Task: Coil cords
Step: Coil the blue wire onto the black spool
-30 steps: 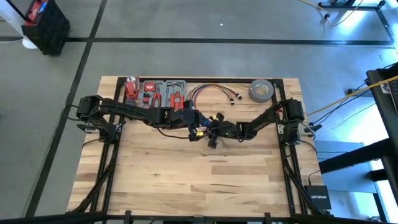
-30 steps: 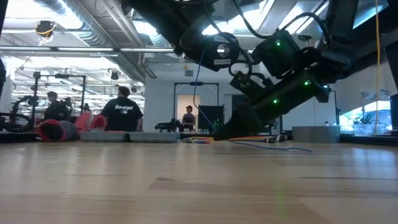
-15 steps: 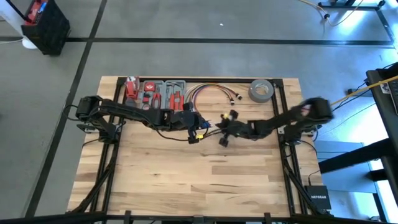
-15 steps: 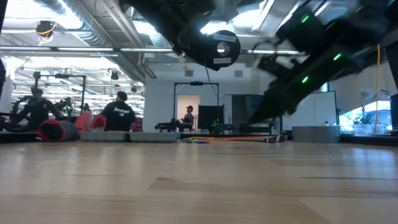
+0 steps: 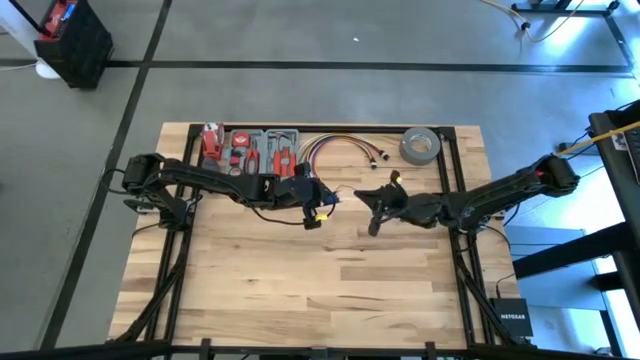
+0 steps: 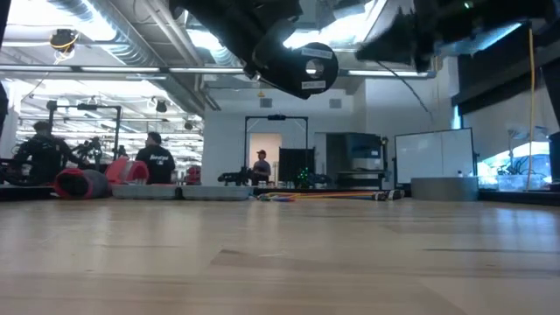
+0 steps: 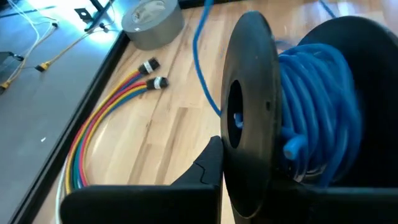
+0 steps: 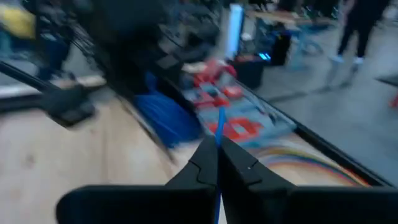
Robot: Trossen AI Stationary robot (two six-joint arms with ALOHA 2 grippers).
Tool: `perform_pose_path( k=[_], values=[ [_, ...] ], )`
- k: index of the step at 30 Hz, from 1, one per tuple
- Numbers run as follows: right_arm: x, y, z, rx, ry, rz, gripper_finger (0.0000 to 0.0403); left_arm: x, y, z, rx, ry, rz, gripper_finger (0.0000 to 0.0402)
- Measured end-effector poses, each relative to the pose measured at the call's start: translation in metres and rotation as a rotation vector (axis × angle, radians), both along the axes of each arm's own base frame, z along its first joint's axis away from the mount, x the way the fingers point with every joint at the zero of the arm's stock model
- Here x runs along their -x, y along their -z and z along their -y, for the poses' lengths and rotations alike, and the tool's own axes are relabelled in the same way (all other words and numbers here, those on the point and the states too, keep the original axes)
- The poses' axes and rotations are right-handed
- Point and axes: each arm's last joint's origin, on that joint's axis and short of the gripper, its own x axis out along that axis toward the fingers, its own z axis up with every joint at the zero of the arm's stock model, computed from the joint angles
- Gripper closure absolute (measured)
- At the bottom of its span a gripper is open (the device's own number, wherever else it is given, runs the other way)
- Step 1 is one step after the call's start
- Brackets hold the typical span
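Note:
A black spool (image 7: pixel 249 112) wound with blue wire (image 7: pixel 317 106) sits in my left gripper (image 5: pixel 322 207) over the table's middle, toward its far edge. In the low view the spool's round disc (image 6: pixel 302 66) hangs high above the tabletop. A free length of the wire (image 7: pixel 199 50) leaves the spool. My right gripper (image 5: pixel 368 205) is just right of the spool and raised, shut on that wire (image 8: pixel 220 127). My left gripper is shut on the spool. One finger (image 7: pixel 208 165) lies against the outer face of the black disc (image 7: pixel 239 155); the blue coil hides the other side. The spool is clear of the table with its axis about level. My right gripper pinches the thin blue wire (image 8: pixel 219 140) between its two shut fingers, at their free ends. The wire runs on from the tips toward the blue coil (image 8: pixel 165 118), off the table.
A red tool case (image 5: pixel 250 150), a bundle of coloured cables (image 5: pixel 335 150) with plug ends (image 7: pixel 152 73) and a grey tape roll (image 5: pixel 420 147) line the far edge. The table's near half (image 5: pixel 320 290) is bare wood. People stand in the room beyond (image 6: pixel 157 157).
My right gripper has risen from low beside the spool and drawn a little toward the table's right edge, its arm swinging up and outward. The blue wire that lay on the table behind it no longer shows there. My left gripper and spool have kept still.

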Motion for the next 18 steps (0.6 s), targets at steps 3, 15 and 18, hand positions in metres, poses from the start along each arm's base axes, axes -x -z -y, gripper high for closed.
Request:
perform_pose_path(
  k=[3,15,18],
  values=[
    [-0.013,-0.005,-0.004,-0.011,-0.058,0.064,0.0397,-0.001,-0.001,-0.001,0.002,-0.005,0.016,0.0401],
    [-0.080,-0.012,-0.021,0.043,-0.161,0.043,0.0396,-0.002,-0.002,-0.001,0.041,-0.031,0.048,0.0402],
    [-0.088,-0.005,-0.023,0.050,-0.164,-0.006,0.0396,-0.003,-0.004,-0.002,0.057,-0.041,0.073,0.0401]
  ],
)
